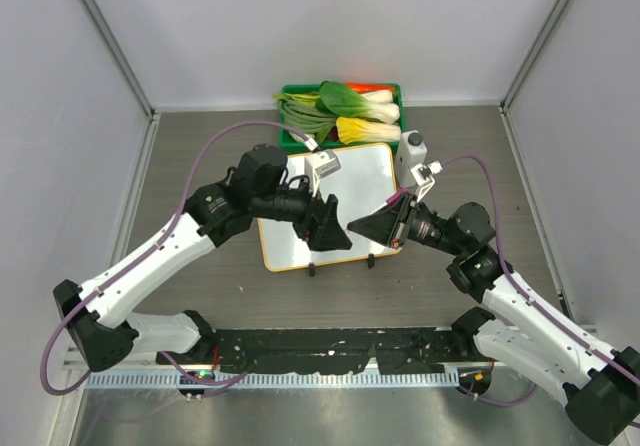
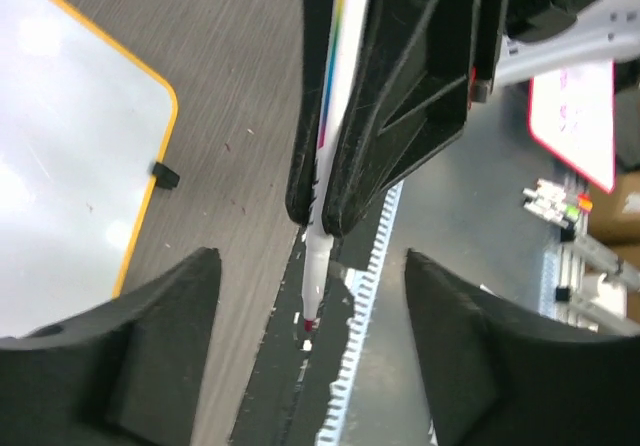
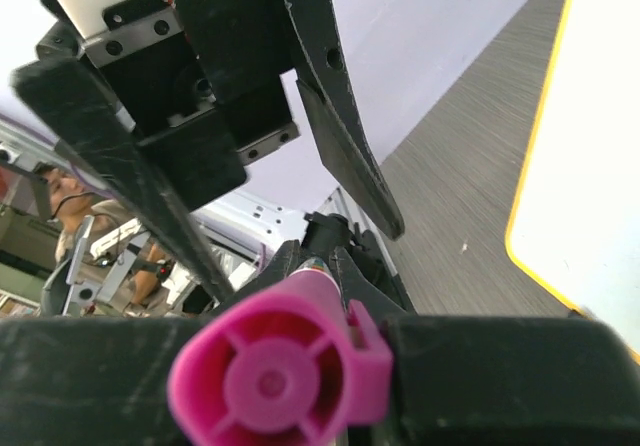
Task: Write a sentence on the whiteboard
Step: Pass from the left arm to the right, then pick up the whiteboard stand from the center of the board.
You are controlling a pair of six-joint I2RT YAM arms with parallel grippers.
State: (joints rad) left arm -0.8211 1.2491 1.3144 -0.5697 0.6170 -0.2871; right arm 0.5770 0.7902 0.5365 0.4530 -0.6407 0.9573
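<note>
right gripper [image 2: 318, 221] clamped on marker [image 2: 312, 276] above whiteboard [image 1: 360, 171] near edge: white barrel, magenta end cap [image 3: 275, 376], tip bare and ready to write. left gripper [image 2: 310, 254] jaws apart around it, touching nothing; looks like a handover. Board is glossy and flat with a thin orange rim, no writing visible. Green vegetable tray [image 1: 290, 94] sits at its far edge.

green tray [image 1: 300, 89] top centre of my overhead view, leafy greens [image 1: 360, 104] and something orange [image 1: 368, 87] in it, small white bottle-like item [image 1: 411, 152] just below its right corner, grey wood-grain table [image 1: 190, 156], white enclosure walls [image 1: 60, 66]
</note>
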